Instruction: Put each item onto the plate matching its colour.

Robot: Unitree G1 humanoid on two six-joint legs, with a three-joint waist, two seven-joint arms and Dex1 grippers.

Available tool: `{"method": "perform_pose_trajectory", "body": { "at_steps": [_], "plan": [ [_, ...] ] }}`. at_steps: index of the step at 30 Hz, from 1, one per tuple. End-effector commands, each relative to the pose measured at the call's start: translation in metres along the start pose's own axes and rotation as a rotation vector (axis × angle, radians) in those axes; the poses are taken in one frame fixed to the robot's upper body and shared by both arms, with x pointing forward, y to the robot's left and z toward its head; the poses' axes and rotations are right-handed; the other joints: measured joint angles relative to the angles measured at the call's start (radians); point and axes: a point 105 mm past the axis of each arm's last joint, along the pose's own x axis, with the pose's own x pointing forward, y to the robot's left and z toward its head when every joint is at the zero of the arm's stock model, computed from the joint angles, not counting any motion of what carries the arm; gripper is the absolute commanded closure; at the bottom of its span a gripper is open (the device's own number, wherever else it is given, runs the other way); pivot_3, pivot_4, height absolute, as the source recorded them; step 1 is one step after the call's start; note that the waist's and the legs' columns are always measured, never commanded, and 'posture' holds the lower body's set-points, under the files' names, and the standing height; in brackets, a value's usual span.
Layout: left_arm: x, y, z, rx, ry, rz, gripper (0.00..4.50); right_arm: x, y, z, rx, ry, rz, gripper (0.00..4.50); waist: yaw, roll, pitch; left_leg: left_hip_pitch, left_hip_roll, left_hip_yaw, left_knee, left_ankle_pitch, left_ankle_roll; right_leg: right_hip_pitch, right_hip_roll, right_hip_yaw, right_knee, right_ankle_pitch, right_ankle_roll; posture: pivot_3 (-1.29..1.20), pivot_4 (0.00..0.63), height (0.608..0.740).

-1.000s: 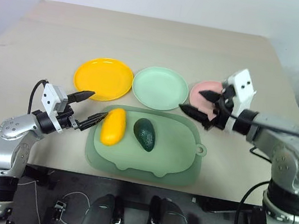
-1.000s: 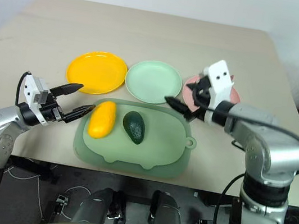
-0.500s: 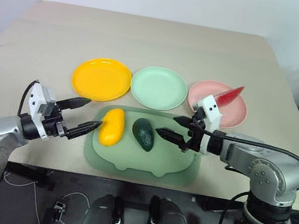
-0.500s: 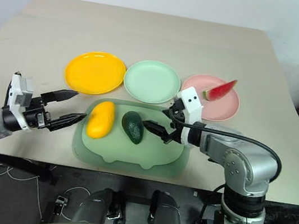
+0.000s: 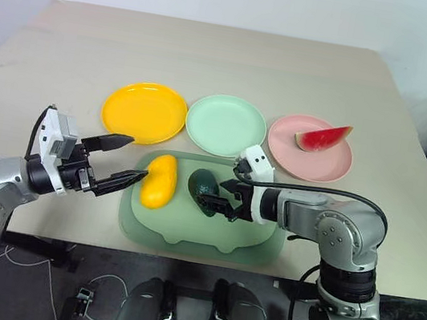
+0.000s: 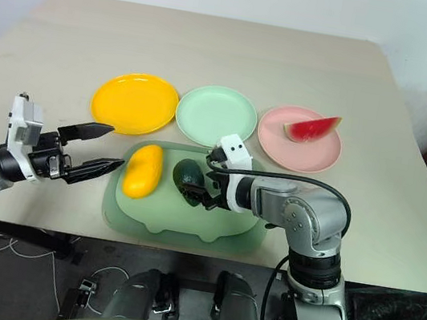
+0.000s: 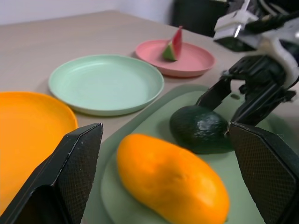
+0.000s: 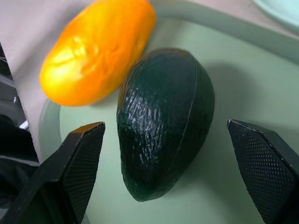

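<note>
Avocado [image 5: 205, 185]: lying on the pale green tray [image 5: 253, 243] beside the mango [image 5: 158, 180].
Right gripper [image 5: 222, 195]: fingers spread, straddling the avocado.
Left gripper [image 5: 123, 159]: spread, hovering off the tray's left edge.
Pink plate [image 5: 282, 134]: holding the watermelon wedge [image 5: 323, 137].
Yellow plate [image 5: 145, 112], mint plate [image 5: 226, 125]: sitting bare.

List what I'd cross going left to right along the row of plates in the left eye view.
yellow-orange plate → pale mint green plate → pink plate, with the watermelon wedge lying on its right part.
</note>
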Motion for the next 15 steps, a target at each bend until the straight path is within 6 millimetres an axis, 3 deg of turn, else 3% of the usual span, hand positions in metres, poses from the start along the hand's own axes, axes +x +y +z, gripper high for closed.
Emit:
{"method": "perform_pose_trajectory", "body": {
  "at_steps": [1, 9, 12, 15],
  "plan": [
    [0.003, -0.004, 0.004, 0.031, 0.007, -0.043, 0.00, 0.004, 0.003, 0.010, -0.048, -0.025, -0.006, 0.06, 0.000, 0.000, 0.000, 0.000, 0.000, 0.000, 0.000, 0.000, 0.000, 0.000, 0.000, 0.000, 0.000, 0.000, 0.000, 0.00, 0.150, 0.696],
    [0.006, -0.006, -0.002, 0.035, 0.012, -0.066, 0.00, 0.011, -0.005, 0.014, -0.125, -0.027, -0.067, 0.06, 0.000, 0.000, 0.000, 0.000, 0.000, 0.001, -0.002, 0.000, -0.001, -0.001, 0.000, 0.001, 0.000, 0.000, 0.000, 0.00, 0.150, 0.696],
    [0.004, -0.005, -0.005, 0.032, 0.016, -0.065, 0.00, 0.009, -0.006, 0.017, -0.164, -0.046, -0.077, 0.65, 0.000, 0.000, 0.000, 0.000, 0.000, 0.001, -0.002, 0.001, -0.001, -0.002, 0.000, 0.001, 0.000, 0.000, 0.000, 0.00, 0.150, 0.696],
    [0.000, -0.004, -0.009, 0.027, 0.017, -0.070, 0.00, 0.006, -0.005, 0.020, -0.194, -0.059, -0.075, 1.53, 0.000, 0.000, 0.000, 0.000, 0.000, 0.001, -0.002, 0.001, -0.001, -0.002, 0.000, 0.001, 0.000, 0.000, 0.000, 0.00, 0.150, 0.696]
  ]
}}
